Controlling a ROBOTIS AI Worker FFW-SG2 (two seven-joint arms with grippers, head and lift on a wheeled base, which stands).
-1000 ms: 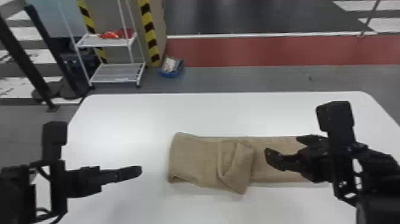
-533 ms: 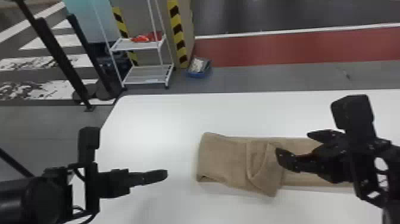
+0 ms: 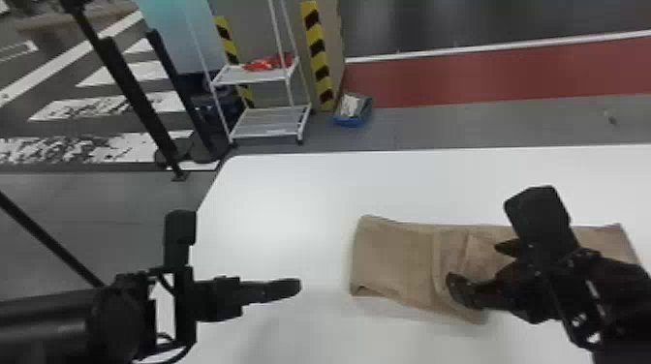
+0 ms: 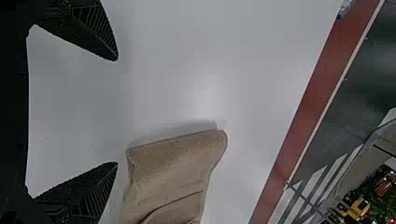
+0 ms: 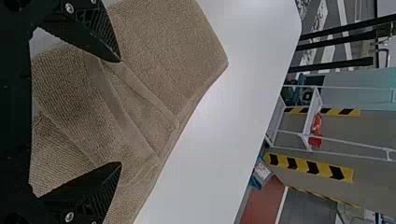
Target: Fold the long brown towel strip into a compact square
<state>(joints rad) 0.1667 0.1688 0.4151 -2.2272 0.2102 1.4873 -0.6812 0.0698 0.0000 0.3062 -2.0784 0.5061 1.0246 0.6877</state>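
Two layers or more seem to lie at the middle of the brown towel strip (image 3: pixel 392 256), which stretches across the white table (image 3: pixel 290 193), its far-right length (image 3: pixel 608 242) looking flatter. The step in hand, I judge, is tidying that middle fold or gathering its edge for another turn. To do it well, bring both fingertips down level with the cloth, pinch every layer meant to move, and lift only slightly, so the lower layers don't drag or the folded end skew. The right gripper (image 5: pixel 119 112) reaches in from the right side over the fold, fingers spread with towel visible between them, pinching nothing; whether a tip touches the cloth, I can't tell. The left gripper (image 4: pixel 116 111), also spread and empty, sits left of the strip, pointing inwards over bare tabletop.
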